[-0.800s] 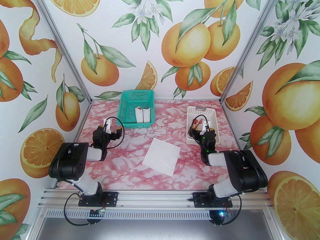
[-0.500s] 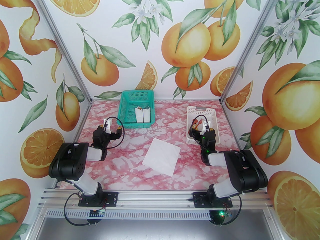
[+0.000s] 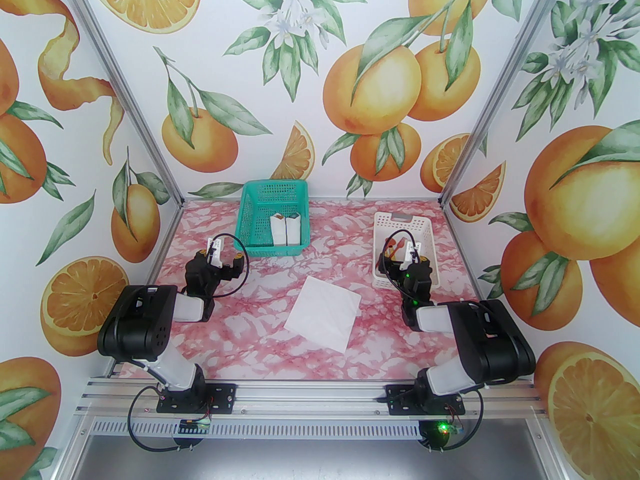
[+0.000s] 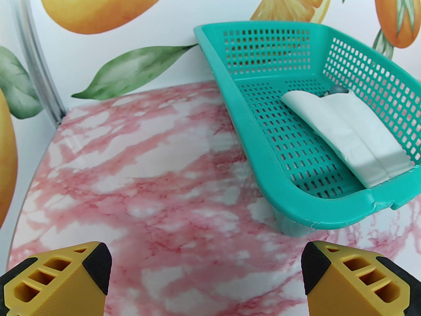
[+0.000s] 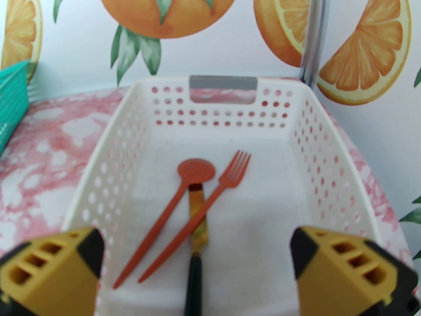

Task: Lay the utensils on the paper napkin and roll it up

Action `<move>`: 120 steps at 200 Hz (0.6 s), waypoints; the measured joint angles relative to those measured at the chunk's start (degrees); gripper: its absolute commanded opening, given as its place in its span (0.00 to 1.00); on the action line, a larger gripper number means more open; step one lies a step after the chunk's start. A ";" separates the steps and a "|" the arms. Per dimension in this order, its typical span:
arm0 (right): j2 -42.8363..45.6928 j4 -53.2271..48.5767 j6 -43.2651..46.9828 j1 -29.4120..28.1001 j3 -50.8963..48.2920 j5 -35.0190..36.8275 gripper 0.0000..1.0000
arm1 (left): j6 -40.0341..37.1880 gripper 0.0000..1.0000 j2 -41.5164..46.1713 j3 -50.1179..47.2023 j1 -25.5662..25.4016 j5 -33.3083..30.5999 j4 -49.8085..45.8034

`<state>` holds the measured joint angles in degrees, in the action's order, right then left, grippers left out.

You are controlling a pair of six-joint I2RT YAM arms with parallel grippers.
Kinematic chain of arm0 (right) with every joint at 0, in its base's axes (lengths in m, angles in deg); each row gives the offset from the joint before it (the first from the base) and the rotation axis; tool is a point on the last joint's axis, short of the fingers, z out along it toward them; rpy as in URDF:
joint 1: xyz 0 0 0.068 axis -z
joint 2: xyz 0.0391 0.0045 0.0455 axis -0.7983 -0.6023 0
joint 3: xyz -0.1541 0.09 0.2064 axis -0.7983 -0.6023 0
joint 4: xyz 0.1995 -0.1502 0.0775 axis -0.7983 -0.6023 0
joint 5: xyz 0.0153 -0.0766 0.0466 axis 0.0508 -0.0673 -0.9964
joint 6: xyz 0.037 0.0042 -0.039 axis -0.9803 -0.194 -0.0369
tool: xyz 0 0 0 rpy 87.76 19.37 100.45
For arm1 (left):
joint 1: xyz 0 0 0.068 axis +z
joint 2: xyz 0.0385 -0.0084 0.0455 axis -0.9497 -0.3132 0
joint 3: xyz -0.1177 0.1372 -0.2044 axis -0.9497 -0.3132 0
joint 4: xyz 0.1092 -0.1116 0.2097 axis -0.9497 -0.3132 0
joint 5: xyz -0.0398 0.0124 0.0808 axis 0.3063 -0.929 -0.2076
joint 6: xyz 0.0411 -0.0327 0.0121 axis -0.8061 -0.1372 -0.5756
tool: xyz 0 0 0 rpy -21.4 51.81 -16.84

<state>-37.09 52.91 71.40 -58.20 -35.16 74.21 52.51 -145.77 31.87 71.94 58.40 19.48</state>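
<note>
The paper napkin [image 3: 324, 313] lies flat as a white square on the marble table, mid-way between the arms. Three utensils rest together in the white basket [image 5: 108, 163]: an orange spoon [image 5: 171, 216], an orange fork [image 5: 213, 199] and a darker knife [image 5: 196, 232] under the fork. My right gripper [image 5: 197, 268] hovers open over the basket's near end, just above the utensil handles, with nothing between its fingers. My left gripper [image 4: 207, 272] stands open over bare table, left of the teal basket [image 4: 263, 163], and holds nothing.
Two white wrapped bundles [image 4: 345, 137] lie in the teal basket [image 3: 274, 218] at the back left. The white basket [image 3: 427, 228] stands at the back right near the frame post. Walls close in the table on three sides.
</note>
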 measured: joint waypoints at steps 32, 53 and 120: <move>0.00 0.00 0.00 0.00 0.00 -0.02 1.00 | 0.02 1.00 0.00 0.00 0.00 -0.02 -0.02; 0.00 0.00 0.00 0.00 0.00 -0.02 1.00 | 0.00 1.00 0.00 0.00 0.00 0.02 -0.02; 10.69 -3.72 -0.20 0.00 -2.43 2.40 1.00 | -1.99 1.00 8.59 -2.03 -3.10 -1.53 -2.51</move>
<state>-26.40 49.20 71.20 -58.20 -37.59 76.61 50.53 -137.18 29.84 68.83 56.87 16.97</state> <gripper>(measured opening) 0.999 0.999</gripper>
